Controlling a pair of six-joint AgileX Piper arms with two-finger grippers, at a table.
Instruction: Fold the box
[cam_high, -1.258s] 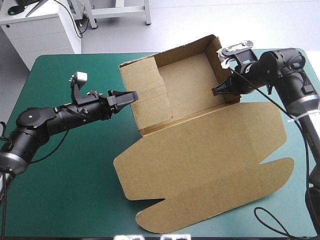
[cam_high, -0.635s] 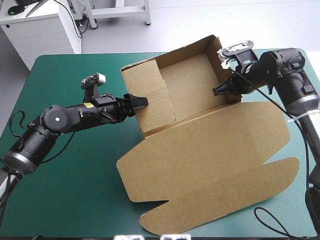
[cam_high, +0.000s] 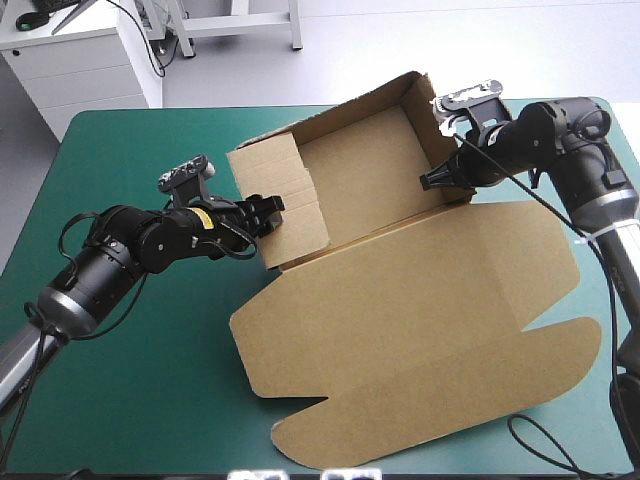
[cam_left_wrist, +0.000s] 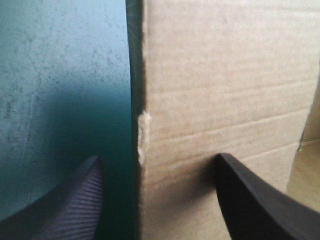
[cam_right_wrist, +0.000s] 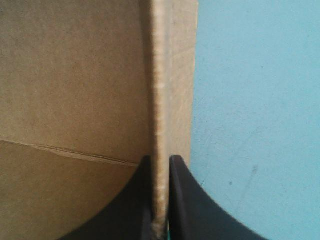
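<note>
A brown box (cam_high: 400, 290), cut from one sheet of corrugated board, lies across the middle and right of the table, seen from above. Its far part is formed into an open tray, with a left wall (cam_high: 295, 190) and a right wall (cam_high: 432, 135) standing up from the board between them. The broad lid panel (cam_high: 420, 330), with rounded flaps along its near side, lies flat toward the table's near edge.

The right gripper (cam_high: 428, 182), two broad black fin-shaped fingers on an arm reaching in from the table's right side, is clamped on the right wall. In its own wrist view the fingers (cam_right_wrist: 142, 200) are nearly together, with the thin edge of the board pinched between them — brown board on one side, table cover on the other.

The left gripper (cam_high: 268, 212), on the arm coming in from the left, is at the left wall with its fingers spread apart. Its wrist view shows the wall's upright edge between them — one finger (cam_left_wrist: 75, 200) over the cover outside the box, the other (cam_left_wrist: 250, 200) in front of the board's face. Whether either finger touches the board cannot be told.

The smooth teal-green cover (cam_high: 130, 380) of the table shows bare around the box.
</note>
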